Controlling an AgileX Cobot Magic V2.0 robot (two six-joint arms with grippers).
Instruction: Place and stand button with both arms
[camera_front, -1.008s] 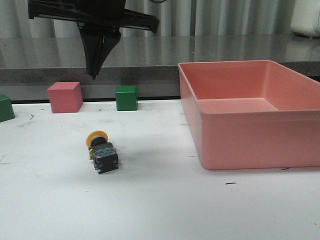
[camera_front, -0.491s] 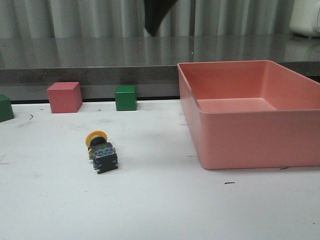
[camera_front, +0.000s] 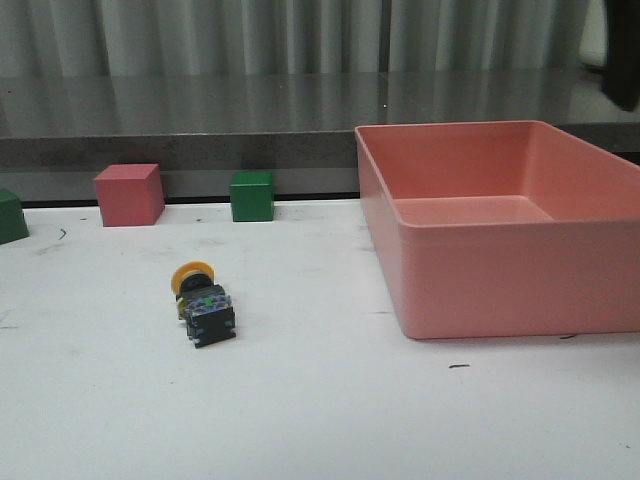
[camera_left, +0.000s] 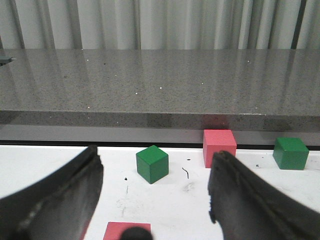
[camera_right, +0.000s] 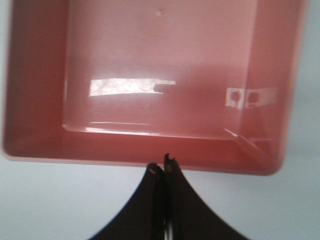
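Observation:
The button (camera_front: 202, 303) lies on its side on the white table, left of centre, with its yellow cap (camera_front: 192, 275) toward the back and its black base toward the front. No gripper is near it. My left gripper (camera_left: 156, 153) is open and holds nothing; in its wrist view it faces the cubes, and the button is out of that view. My right gripper (camera_right: 162, 166) is shut on nothing and hangs over the near rim of the pink bin (camera_right: 150, 150). In the front view only a dark piece of an arm (camera_front: 621, 70) shows at the right edge.
The big pink bin (camera_front: 480, 285) stands at the right with nothing in it. A pink cube (camera_front: 130, 194) and two green cubes (camera_front: 252, 196) (camera_front: 10, 216) sit along the table's back edge. The left wrist view shows another pink cube (camera_left: 127, 230) close under the gripper. A grey counter runs behind.
The arm that hung over the back left has swung up and across to the right, out of most of the front view. The button has not moved.

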